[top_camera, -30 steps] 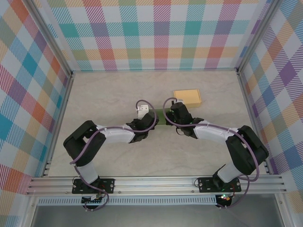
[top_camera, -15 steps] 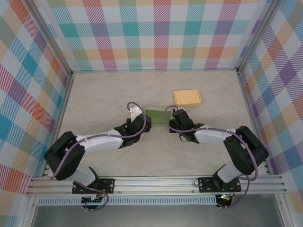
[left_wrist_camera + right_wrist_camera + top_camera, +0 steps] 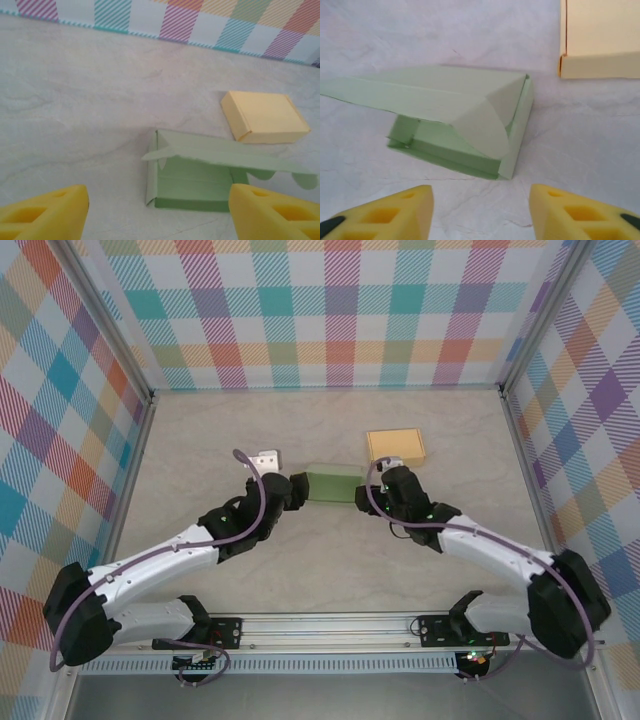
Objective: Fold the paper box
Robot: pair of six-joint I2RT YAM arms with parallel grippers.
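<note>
The green paper box (image 3: 333, 485) lies on the table's middle with its lid flap (image 3: 225, 155) half raised over the open tray. The right end flap (image 3: 485, 125) leans inward. My left gripper (image 3: 298, 488) is just left of the box, open, yellow fingers (image 3: 45, 215) spread wide with the box (image 3: 192, 182) lying beyond them, untouched. On the box's right side my right gripper (image 3: 371, 492) is also open. Its fingertips (image 3: 580, 212) stop short of the box (image 3: 445, 95), with bare table between them.
A closed yellow box (image 3: 396, 446) sits just behind and right of the green one, a small gap apart (image 3: 265, 115) (image 3: 600, 40). Plaid walls (image 3: 340, 310) enclose the table on three sides. Bare tabletop (image 3: 200, 440) lies to the left.
Both grippers have opened and let go of the green box, which now lies free. The left arm has stretched out to the left, its gripper rising; the right gripper has backed off slightly.
</note>
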